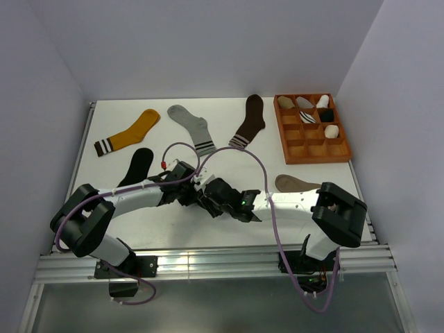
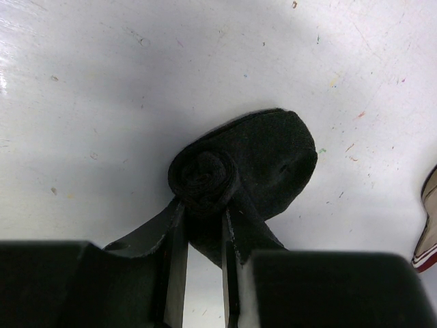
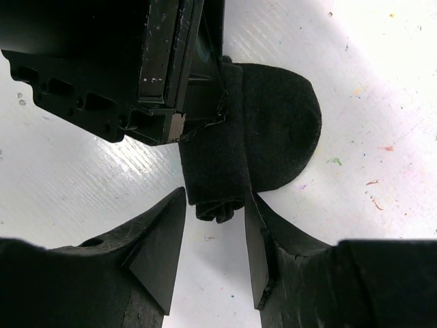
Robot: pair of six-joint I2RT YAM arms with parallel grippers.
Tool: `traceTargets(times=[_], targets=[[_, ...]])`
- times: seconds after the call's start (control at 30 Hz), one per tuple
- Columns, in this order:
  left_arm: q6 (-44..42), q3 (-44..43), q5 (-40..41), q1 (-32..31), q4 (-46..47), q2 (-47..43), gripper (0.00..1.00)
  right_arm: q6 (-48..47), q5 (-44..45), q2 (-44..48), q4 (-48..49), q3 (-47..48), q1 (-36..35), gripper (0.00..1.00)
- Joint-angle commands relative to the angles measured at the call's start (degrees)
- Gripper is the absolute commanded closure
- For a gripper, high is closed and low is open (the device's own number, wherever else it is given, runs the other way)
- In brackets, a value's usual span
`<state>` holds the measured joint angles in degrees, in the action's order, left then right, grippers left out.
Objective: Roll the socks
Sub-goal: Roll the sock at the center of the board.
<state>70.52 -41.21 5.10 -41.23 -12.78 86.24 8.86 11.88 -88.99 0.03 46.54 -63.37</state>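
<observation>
Black sock (image 3: 273, 130) lies on white table (image 3: 68, 184), one part rolled into tight cylinder, rounded flat part still beside roll. Left gripper (image 3: 198, 119) reaches in from top left, clamped on roll. Right gripper (image 3: 215, 205) below, fingers spread, roll end between them; contact unclear. Coloured specks on table surface.

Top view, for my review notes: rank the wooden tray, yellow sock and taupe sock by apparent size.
Largest to smallest:
1. wooden tray
2. yellow sock
3. taupe sock, which is partly hidden, so only its visible part is ranked.
</observation>
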Motion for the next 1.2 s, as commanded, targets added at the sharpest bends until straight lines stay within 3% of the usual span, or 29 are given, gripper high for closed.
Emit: traceTargets(times=[0.0,0.47,0.93,1.17], targets=[[-1.9,0.9,0.3,-0.8,-5.6,2.8,0.86,-2.5,1.2,0.5,3.5,3.7,-1.7,0.53],[-1.9,1.0,0.0,-0.8,-5.2,3.0,0.87,-3.9,-2.6,-2.2,5.9,4.0,-2.4,0.55],[-1.7,1.2,0.1,-0.8,-5.2,2.4,0.85,-2.4,-3.7,-7.8,1.0,2.2,-1.9,0.55],[-1.8,1.1,0.1,-0.7,-5.2,2.3,0.80,-1.3,-4.2,-11.4,-0.8,2.1,-1.2,0.63]])
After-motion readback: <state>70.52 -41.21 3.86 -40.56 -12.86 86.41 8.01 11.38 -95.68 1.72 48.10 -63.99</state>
